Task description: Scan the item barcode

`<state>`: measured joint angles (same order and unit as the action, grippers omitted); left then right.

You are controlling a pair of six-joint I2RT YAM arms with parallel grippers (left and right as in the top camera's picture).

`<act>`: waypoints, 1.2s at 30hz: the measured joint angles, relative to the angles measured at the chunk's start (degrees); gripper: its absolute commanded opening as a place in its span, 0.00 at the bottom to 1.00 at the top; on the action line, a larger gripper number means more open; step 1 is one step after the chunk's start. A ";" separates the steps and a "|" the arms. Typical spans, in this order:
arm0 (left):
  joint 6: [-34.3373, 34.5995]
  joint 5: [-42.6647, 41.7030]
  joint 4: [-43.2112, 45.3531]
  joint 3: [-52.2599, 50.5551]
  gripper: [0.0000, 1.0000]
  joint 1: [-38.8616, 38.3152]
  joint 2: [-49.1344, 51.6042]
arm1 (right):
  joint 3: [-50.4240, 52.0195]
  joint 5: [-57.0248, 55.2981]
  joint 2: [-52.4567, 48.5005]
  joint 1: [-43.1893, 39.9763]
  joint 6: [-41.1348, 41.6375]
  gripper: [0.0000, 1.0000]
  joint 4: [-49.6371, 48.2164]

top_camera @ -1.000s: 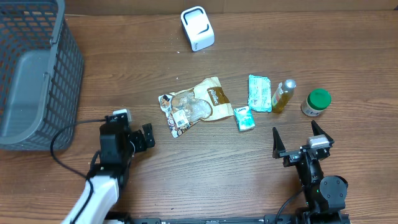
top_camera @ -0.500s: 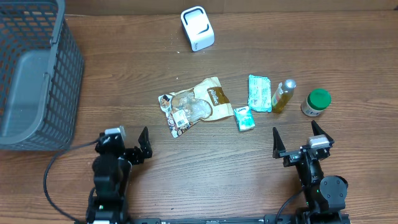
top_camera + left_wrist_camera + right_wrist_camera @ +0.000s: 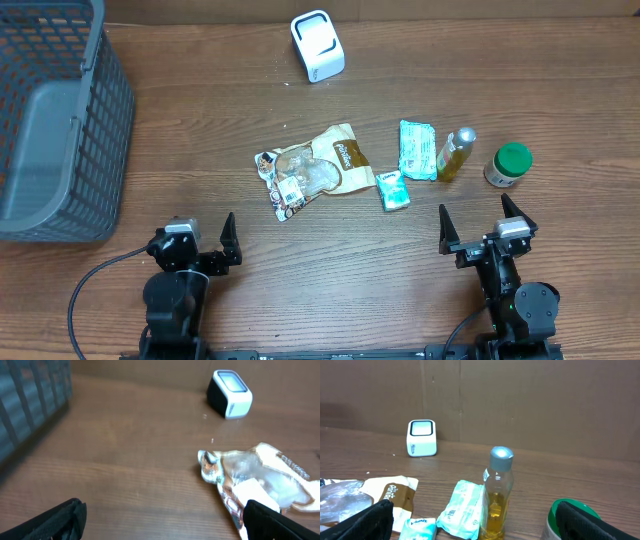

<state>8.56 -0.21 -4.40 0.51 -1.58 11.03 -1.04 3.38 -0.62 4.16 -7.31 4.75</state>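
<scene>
The white barcode scanner stands at the far middle of the table, and also shows as the scanner and the scanner. The items lie mid-table: a brown snack bag, a small tissue pack, a teal wipes pack, a bottle of yellow liquid and a green-lidded jar. My left gripper sits open near the front edge, below and left of the snack bag. My right gripper is open just in front of the bottle and the jar. Neither holds anything.
A grey mesh basket fills the far left of the table, its wall showing in the left wrist view. A brown wall backs the table. Bare wood lies between the two grippers and between the items and the scanner.
My left arm has drawn back toward the front edge and turned to face straight ahead. The right arm and the items have not moved.
</scene>
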 measured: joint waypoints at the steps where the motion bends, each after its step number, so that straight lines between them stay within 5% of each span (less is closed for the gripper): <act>1: -0.72 0.00 0.00 0.00 1.00 0.28 -1.42 | 0.00 0.00 0.00 -0.02 0.00 1.00 0.00; 8: -4.20 0.02 0.00 0.00 0.99 3.06 -9.99 | 0.00 -0.02 0.00 0.00 0.02 1.00 0.02; 36: -6.01 0.00 -0.07 0.00 1.00 3.23 -10.12 | 0.00 0.00 0.00 0.00 0.00 1.00 0.00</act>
<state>2.55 -0.21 -4.47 0.51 1.65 0.91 -1.04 3.38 -0.62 4.16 -7.31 4.75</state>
